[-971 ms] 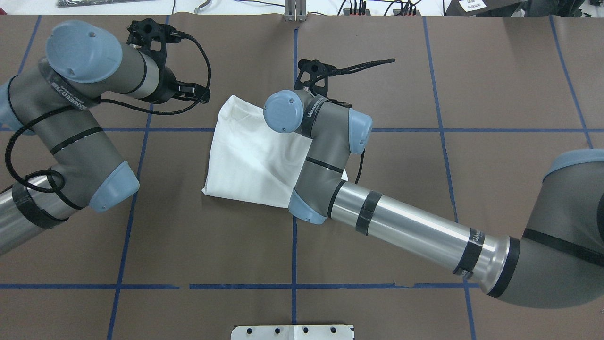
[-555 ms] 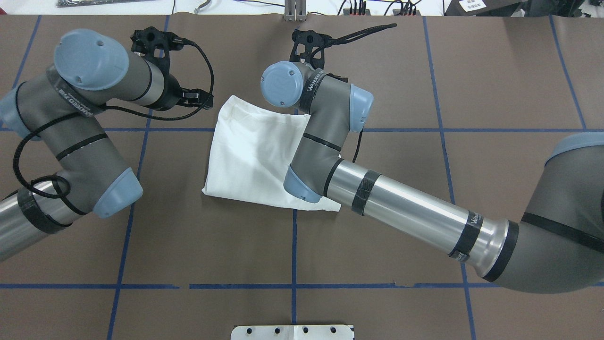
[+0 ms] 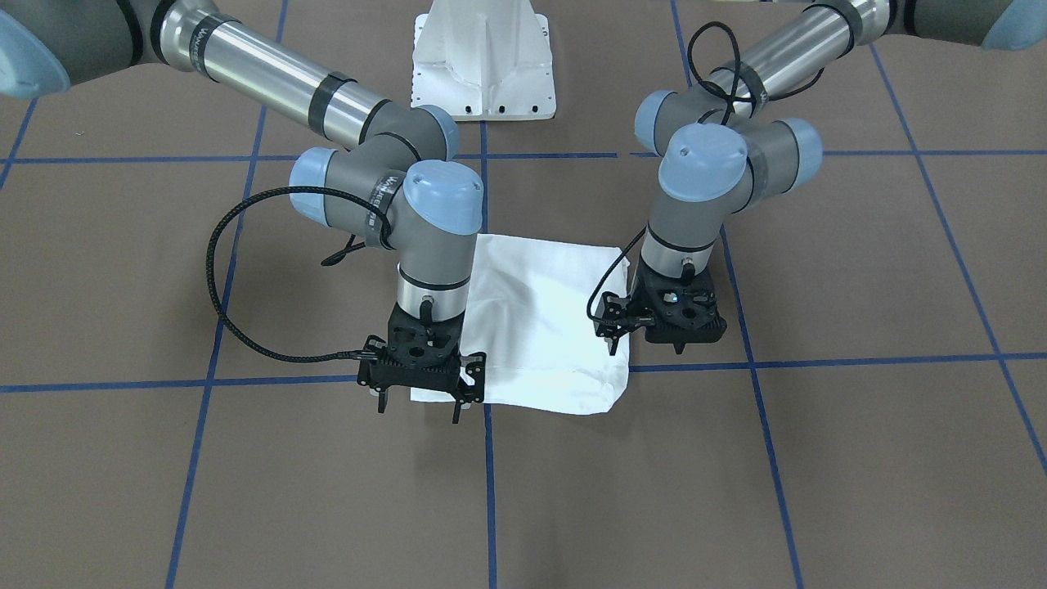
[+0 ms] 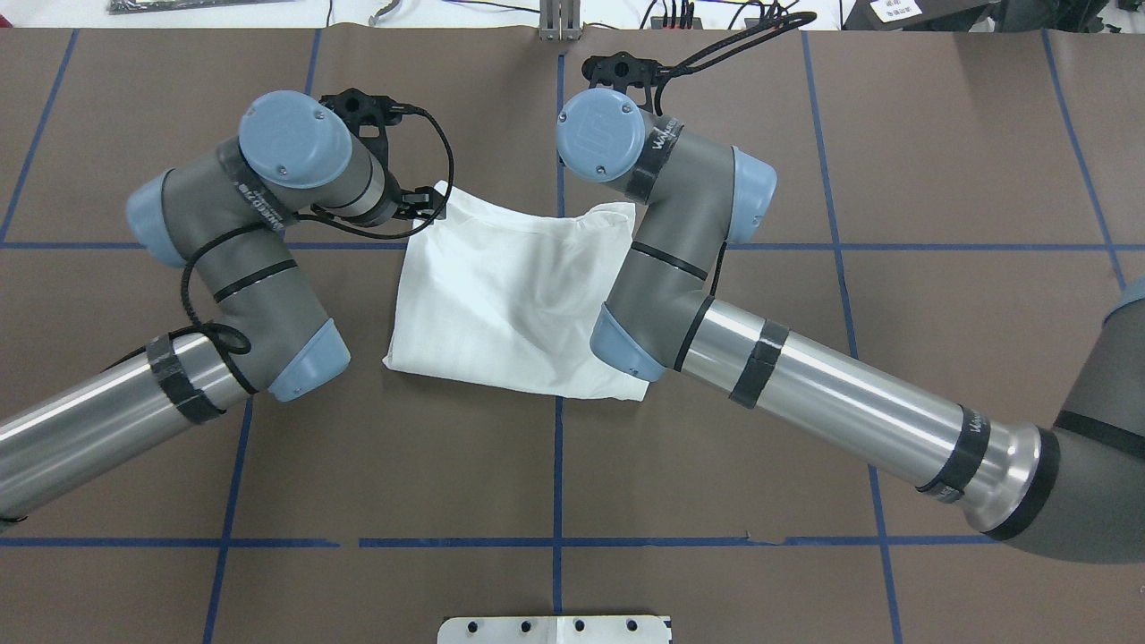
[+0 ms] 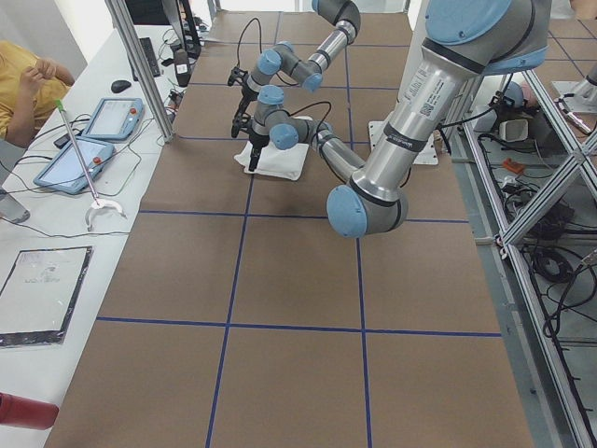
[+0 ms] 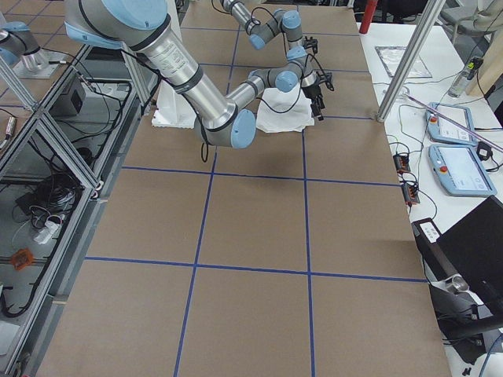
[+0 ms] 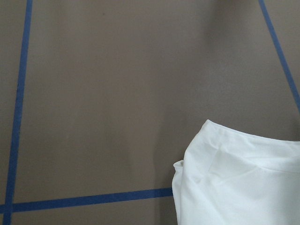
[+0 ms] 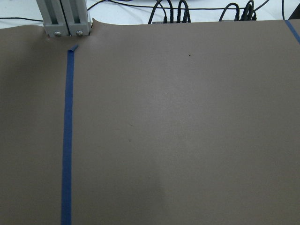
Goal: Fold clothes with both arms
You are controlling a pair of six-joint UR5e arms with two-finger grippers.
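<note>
One white T-shirt [image 4: 501, 295], two arms and two claws, that's my whole count. The shirt lies folded into a rough rectangle at the middle of the brown desk [image 4: 358, 465], across a crossing of the blue tape lines [image 4: 556, 465], with a rumpled flap at its far right corner.

Compared with a second ago, both arms have shifted. The left arm [image 4: 250, 268] has swung right, and its wrist is now at the shirt's far left corner instead of out over bare desk. The right arm [image 4: 805, 394] has pulled its wrist off the cloth toward the far right, so the shirt's far right corner, covered before, is now in plain sight. The shirt's near edge sits where it did.

The left claw [image 3: 645, 350] points down at the shirt's left edge, just short of the far left corner. Its fingers look spread and hold nothing, and I cannot tell whether a tip touches the cloth. Its wrist camera shows that corner of the shirt low on the right. The right claw [image 3: 418, 409] hangs just beyond the far right corner with its fingers apart and empty, and its wrist camera sees only bare desk and tape.
</note>
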